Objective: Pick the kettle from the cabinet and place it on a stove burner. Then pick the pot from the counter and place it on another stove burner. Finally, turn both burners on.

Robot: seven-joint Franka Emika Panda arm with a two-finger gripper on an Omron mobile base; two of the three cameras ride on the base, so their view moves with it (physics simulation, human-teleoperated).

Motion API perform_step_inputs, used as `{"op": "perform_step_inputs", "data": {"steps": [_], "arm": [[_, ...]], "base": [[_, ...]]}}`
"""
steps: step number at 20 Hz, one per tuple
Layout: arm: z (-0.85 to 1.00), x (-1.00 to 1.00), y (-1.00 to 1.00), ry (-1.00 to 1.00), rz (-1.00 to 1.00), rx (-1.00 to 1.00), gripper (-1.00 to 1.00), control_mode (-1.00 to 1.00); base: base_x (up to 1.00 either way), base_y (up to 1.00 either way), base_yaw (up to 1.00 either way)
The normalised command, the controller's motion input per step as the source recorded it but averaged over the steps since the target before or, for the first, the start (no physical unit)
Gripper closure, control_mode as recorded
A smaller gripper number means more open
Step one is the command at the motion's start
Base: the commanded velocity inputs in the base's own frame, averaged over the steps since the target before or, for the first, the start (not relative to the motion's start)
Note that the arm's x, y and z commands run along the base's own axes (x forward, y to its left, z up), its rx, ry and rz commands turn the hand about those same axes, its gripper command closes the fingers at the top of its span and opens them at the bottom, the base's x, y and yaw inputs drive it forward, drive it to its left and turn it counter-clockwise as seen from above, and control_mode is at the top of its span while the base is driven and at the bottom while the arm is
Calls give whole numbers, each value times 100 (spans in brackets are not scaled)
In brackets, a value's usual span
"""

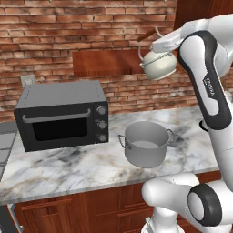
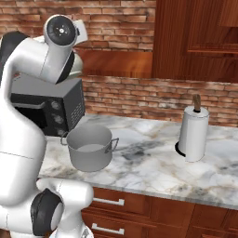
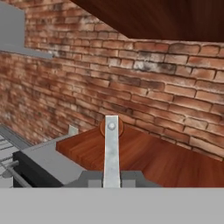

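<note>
The cream-white kettle (image 1: 159,65) hangs in the air above the counter, just in front of the cabinet ledge (image 1: 107,62). My gripper (image 1: 157,44) is shut on its arched handle. In the hand view the silver handle strip with its reddish-brown wooden piece (image 3: 111,127) runs up between my gripper's (image 3: 112,177) dark fingertips, over the cabinet ledge (image 3: 153,155). The kettle (image 2: 77,64) peeks out behind my arm in the right base view. The grey pot (image 1: 146,144) (image 2: 90,148) stands on the marble counter (image 1: 68,164) (image 2: 153,165), below the kettle. The stove's grey grates (image 1: 3,152) (image 3: 6,148) show at the far left.
A black toaster oven (image 1: 61,114) (image 2: 52,105) stands on the counter left of the pot, under the ledge. A white paper-towel roll (image 2: 194,132) stands at the right. A brick wall (image 1: 91,27) runs behind, and tall wooden cabinet doors (image 2: 195,39) hang at the right.
</note>
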Motion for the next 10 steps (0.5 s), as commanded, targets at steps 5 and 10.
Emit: {"op": "perform_step_inputs", "data": {"steps": [5, 10], "arm": [[0, -50, 0, -2, 0, 0, 100, -100], [0, -48, 0, -1, 0, 0, 100, -100]], "base": [[0, 0, 0], [0, 0, 0]]}}
